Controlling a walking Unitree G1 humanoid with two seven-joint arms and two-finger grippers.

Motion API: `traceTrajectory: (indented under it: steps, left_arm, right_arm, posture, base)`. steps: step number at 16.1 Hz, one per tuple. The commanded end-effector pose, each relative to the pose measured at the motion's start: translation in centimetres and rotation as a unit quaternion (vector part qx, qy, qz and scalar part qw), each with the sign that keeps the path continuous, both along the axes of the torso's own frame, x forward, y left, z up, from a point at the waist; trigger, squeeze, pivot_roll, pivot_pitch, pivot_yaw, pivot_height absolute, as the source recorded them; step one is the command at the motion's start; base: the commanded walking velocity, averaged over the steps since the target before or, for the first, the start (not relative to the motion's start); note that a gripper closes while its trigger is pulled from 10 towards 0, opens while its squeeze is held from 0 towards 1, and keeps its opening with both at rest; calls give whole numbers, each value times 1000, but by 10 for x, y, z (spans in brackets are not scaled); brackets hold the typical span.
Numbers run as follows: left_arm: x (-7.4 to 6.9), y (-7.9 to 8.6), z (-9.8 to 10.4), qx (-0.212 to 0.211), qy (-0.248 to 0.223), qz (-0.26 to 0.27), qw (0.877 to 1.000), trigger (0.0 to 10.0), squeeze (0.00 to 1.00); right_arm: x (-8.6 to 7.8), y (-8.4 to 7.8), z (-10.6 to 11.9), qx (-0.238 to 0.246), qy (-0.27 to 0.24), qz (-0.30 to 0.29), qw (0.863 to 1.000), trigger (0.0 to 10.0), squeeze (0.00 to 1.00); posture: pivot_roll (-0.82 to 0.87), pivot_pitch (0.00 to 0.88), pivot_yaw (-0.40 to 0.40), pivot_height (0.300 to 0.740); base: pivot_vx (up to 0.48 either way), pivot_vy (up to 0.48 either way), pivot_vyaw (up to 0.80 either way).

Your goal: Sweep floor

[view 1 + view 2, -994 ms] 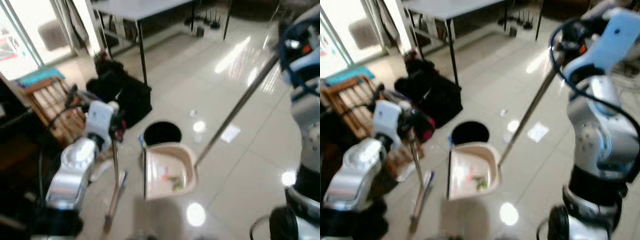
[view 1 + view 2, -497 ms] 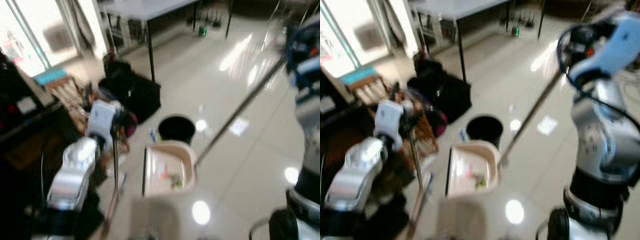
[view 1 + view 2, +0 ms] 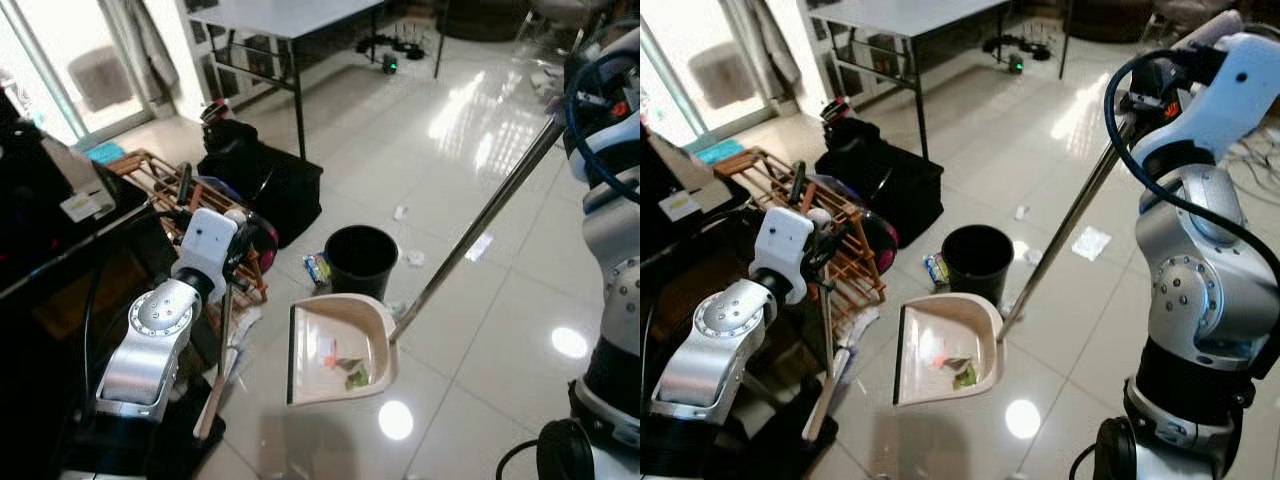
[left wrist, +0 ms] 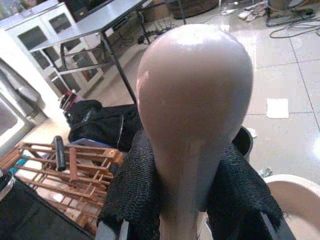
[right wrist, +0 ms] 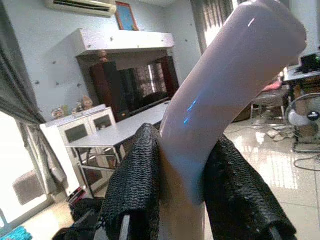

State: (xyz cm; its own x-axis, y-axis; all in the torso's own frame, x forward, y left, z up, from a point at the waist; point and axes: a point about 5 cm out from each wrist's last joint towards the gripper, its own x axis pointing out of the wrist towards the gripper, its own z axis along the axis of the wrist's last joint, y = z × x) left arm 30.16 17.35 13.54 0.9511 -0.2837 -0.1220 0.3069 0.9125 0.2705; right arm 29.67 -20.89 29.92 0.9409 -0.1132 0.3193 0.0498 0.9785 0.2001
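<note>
Dustpan [image 3: 338, 352] with a few scraps hangs just beside the black bin [image 3: 361, 259], its long handle clenched in the right gripper [image 5: 182, 195]. Left gripper [image 4: 187, 200] grasps the broom [image 3: 215, 380]. Best to bring the pan over the bin's mouth, then tilt it slowly.

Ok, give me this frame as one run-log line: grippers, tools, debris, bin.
left gripper: shut on broom handle | right gripper: shut on dustpan handle | dustpan: holds debris | black bin: just beyond dustpan
</note>
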Motion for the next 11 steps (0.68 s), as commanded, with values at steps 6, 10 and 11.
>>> traceTrajectory:
  steps: [6,10,11]
  left_arm:
    - [7,-7,17,-26,-45,-4,999,10000,0]
    - [7,-9,18,-40,-47,-6,998,10000,0]
    - [7,-8,17,-39,-47,-3,998,10000,0]
  right_arm:
    - [-4,-4,15,-16,-27,-10,999,10000,0]
    - [-2,-7,22,-13,-32,-10,999,10000,0]
    - [-2,-7,23,-15,-33,-11,999,10000,0]
  posture:
    - [-127,31,73,740]
    - [-132,33,66,740]
    - [-133,32,65,740]
  base:
    - [0,-80,0]
    - [220,0,-452]
    - [315,0,-663]
